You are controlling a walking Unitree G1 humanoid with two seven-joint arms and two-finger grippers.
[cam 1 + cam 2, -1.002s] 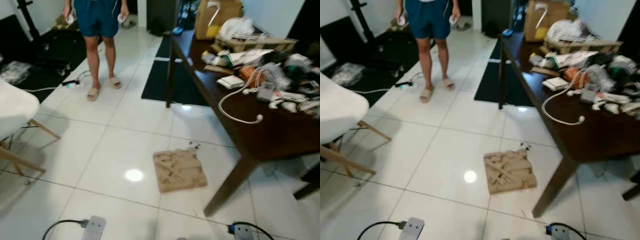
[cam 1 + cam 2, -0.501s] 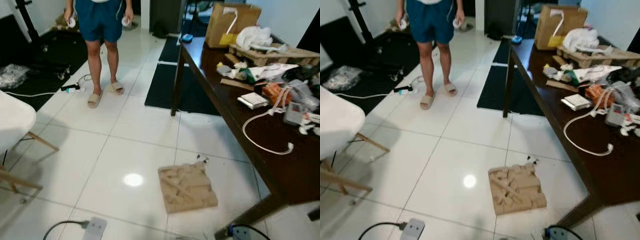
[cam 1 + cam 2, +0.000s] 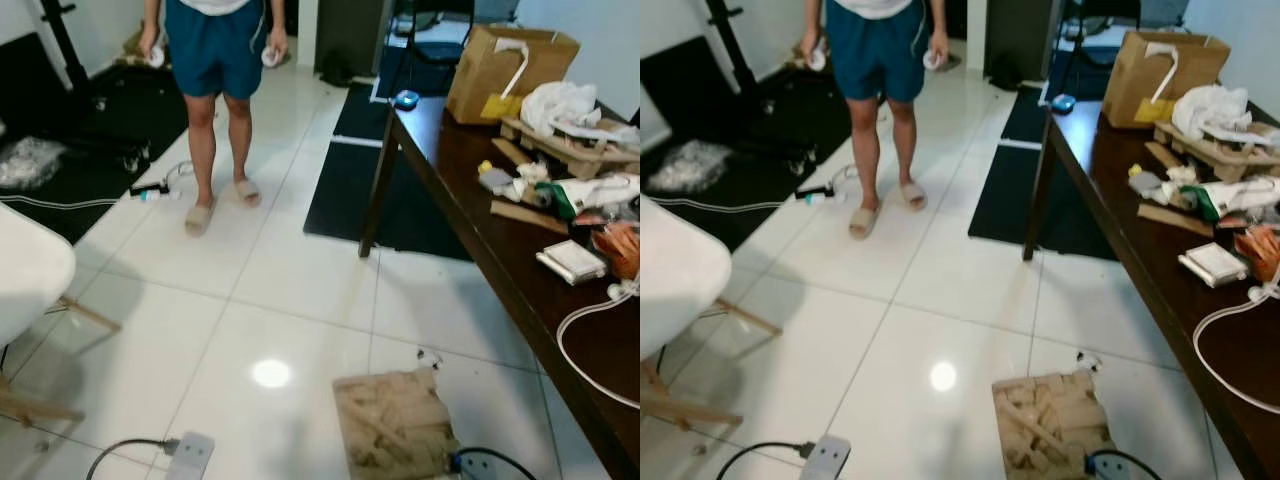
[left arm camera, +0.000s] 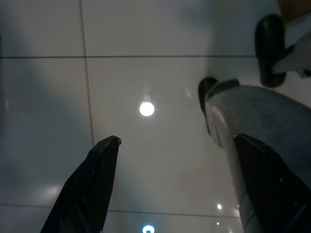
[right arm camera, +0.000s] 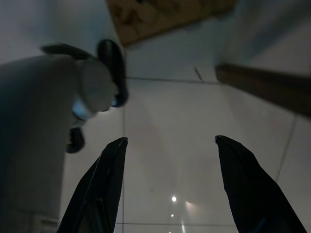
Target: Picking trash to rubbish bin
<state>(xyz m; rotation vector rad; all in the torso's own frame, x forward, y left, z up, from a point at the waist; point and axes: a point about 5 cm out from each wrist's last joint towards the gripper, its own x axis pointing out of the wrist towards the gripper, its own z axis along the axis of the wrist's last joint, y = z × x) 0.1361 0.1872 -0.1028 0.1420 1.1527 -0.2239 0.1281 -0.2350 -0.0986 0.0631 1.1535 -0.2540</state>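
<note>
A flat tan piece of moulded cardboard packing [image 3: 395, 428] lies on the white tile floor just in front of me, beside the dark table [image 3: 520, 290]. A small dark scrap [image 3: 429, 356] lies on the tile just beyond it. Both arms hang low. In the left wrist view my left gripper [image 4: 177, 140] is open over bare tile, with nothing between its fingers. My right gripper [image 5: 171, 140] is open too, above the floor, with an edge of the cardboard packing [image 5: 165, 14] beyond its fingertips.
A person [image 3: 215, 60] stands ahead on the left, holding controllers. A white chair [image 3: 30, 280] is at my left. The table carries a cardboard box [image 3: 505, 70], cables and clutter. A black mat [image 3: 400, 190] lies beyond, and a table leg [image 5: 262, 87] is near my right gripper.
The camera has moved forward: the cardboard packing sits lower and nearer in view, and the table's near leg has left the picture. The packing itself has not moved.
</note>
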